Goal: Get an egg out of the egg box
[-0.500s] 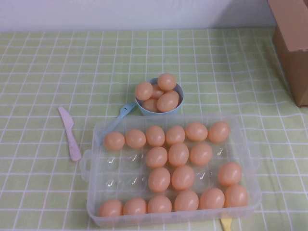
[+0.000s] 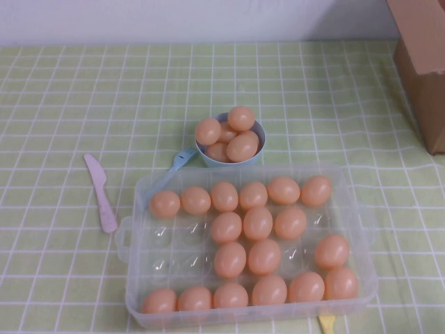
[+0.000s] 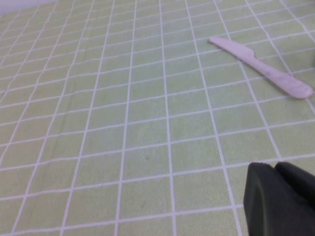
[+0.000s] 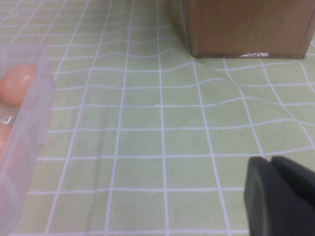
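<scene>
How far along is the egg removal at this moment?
Nothing looks started. The egg box sits partly filled with eggs, with none lifted. The left gripper is over bare cloth near the pink knife; the right gripper is beside the box, near the cardboard box. Neither holds anything. Reaching, grasping an egg and lifting it out remain.

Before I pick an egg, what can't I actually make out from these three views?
- Left gripper: out of the high view; the left wrist view's edge cuts it to one dark corner, jaws unreadable.
- Right gripper: likewise in the right wrist view.
- Egg box: its near wall sits at the high view's bottom edge.
- Blue bowl: lower eggs hidden by the top ones.
- Cardboard box: cropped by the frame edge.
</scene>
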Controlling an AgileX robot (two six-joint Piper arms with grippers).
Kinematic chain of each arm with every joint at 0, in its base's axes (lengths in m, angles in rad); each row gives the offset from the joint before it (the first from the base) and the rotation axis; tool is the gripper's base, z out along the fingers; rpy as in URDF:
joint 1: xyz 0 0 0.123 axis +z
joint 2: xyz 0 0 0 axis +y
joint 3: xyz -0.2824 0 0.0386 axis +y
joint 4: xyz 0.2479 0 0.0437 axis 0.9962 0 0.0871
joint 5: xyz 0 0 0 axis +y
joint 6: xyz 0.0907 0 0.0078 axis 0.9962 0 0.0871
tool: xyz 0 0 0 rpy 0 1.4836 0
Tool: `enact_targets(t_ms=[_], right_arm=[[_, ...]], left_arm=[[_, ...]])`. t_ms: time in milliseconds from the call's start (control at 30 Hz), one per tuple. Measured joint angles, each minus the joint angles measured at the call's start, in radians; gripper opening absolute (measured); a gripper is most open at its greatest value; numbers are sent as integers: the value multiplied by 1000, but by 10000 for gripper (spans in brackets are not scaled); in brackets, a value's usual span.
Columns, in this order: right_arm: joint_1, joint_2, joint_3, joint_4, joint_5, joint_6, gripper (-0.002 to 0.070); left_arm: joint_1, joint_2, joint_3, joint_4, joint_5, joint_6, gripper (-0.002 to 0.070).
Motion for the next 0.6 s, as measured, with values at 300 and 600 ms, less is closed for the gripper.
enact_targets(t_ms=[300, 600], right_arm=[[0, 0, 0, 0, 0, 0, -17], [0, 0, 0, 0, 0, 0, -17]], left_arm=[[0, 0, 0, 0, 0, 0, -5], [0, 0, 0, 0, 0, 0, -5]])
